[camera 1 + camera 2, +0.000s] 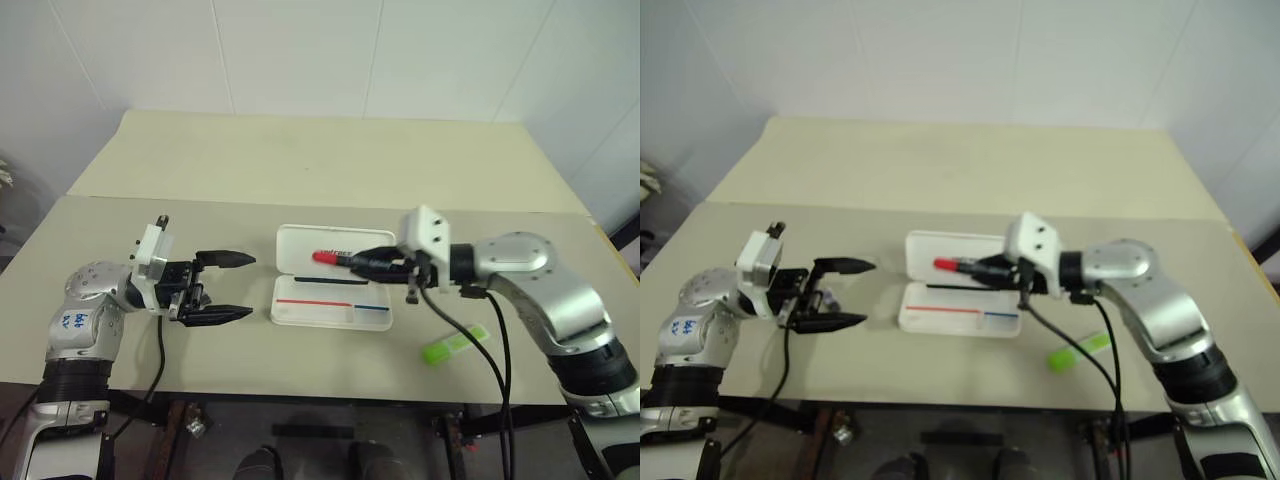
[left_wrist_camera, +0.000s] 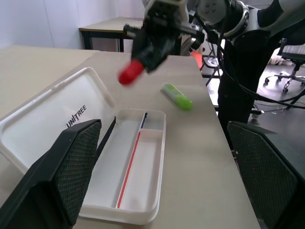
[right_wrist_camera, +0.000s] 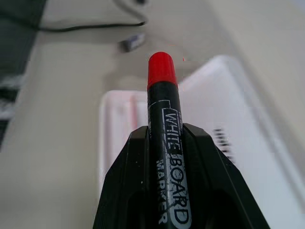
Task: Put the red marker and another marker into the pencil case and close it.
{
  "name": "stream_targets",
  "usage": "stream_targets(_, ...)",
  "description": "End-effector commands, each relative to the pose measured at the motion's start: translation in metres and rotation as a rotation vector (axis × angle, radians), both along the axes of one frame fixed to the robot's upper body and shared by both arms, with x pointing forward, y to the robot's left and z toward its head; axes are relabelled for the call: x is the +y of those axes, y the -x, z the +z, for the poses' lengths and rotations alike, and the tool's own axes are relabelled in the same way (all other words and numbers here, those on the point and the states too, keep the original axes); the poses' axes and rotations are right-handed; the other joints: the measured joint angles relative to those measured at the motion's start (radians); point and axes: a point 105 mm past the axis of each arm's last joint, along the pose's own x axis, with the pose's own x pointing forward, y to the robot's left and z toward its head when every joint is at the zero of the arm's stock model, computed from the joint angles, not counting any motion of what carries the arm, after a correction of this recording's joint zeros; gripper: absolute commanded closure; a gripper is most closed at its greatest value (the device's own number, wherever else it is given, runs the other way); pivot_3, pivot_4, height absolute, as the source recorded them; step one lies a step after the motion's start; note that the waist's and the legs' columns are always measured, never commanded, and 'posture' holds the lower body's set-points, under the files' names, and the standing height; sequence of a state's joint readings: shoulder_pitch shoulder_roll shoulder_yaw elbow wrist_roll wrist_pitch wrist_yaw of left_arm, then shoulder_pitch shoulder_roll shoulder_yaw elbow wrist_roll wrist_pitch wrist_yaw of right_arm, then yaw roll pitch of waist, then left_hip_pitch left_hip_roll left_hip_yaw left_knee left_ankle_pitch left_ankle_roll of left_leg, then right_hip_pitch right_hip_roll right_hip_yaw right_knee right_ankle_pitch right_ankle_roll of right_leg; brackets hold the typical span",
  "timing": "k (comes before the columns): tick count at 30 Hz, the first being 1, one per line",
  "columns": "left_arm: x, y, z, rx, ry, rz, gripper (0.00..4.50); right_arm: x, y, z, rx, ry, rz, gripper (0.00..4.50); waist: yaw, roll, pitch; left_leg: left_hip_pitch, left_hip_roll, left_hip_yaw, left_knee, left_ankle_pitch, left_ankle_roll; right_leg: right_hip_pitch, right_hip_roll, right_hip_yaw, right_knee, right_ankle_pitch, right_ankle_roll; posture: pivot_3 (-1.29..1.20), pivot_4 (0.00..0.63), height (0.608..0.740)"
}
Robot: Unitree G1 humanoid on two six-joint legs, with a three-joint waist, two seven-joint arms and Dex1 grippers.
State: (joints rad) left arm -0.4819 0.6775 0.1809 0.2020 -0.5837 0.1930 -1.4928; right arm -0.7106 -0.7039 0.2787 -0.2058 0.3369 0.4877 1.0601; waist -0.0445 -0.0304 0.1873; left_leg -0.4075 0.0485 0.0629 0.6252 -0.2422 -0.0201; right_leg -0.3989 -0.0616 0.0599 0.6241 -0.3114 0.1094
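Note:
The white pencil case (image 1: 330, 312) lies open in the middle of the table, lid (image 1: 300, 246) laid back, a red and blue stripe in its tray. My right gripper (image 1: 368, 264) is shut on the red marker (image 1: 330, 258), holding it in the air over the case with the red cap pointing left. In the right wrist view the red marker (image 3: 164, 124) sticks out between the two black fingers. The lime-green highlighter (image 1: 455, 344) lies on the table right of the case. My left gripper (image 1: 238, 287) stands open left of the case, holding nothing.
The table's front edge (image 1: 330, 396) runs close below the case and the highlighter. A second, lighter table top (image 1: 330, 150) adjoins at the back. A black cable (image 1: 495, 345) hangs from my right wrist over the highlighter's area.

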Motion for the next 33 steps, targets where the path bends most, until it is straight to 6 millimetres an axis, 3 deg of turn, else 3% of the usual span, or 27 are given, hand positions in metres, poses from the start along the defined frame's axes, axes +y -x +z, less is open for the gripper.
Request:
stream_targets(1,0.005,0.008,0.005,-0.038,0.011,0.025,0.00,0.010,-0.009,-0.009,-0.044,0.060,0.037,3.88,-0.005,0.000,0.000,0.000,0.000,0.000,0.000,0.000,0.000,0.000,0.000,0.000,0.000,0.000,0.000,0.00,0.150,0.740)
stream_targets(12,0.011,0.016,0.004,-0.041,0.021,0.093,0.00,0.031,-0.039,-0.025,-0.086,0.108,0.040,3.88,-0.010,0.000,0.000,-0.003,0.000,0.001,0.000,0.000,-0.001,-0.006,0.001,0.000,0.004,-0.001,-0.001,0.00,0.150,0.740)
stream_targets(19,0.011,0.018,0.005,-0.038,0.025,0.101,0.00,0.035,-0.040,-0.026,-0.091,0.110,0.059,3.88,-0.011,0.000,0.000,-0.004,0.000,0.002,0.000,0.000,-0.002,-0.008,0.001,0.000,0.005,-0.001,-0.001,0.00,0.150,0.740)
stream_targets(30,0.008,0.017,0.005,-0.033,0.029,0.092,0.00,0.036,-0.032,-0.024,-0.079,0.077,0.055,0.09,-0.011,0.000,0.000,-0.005,0.000,0.002,0.001,0.000,-0.003,-0.009,0.001,0.000,0.006,-0.001,-0.001,0.00,0.150,0.740)
stream_targets(33,0.007,0.017,0.005,-0.031,0.029,0.090,0.00,0.035,-0.022,-0.019,-0.061,0.052,0.081,0.04,-0.011,0.000,0.000,-0.005,0.000,0.002,0.001,0.000,-0.003,-0.010,0.001,0.000,0.006,-0.001,-0.001,0.00,0.150,0.740)
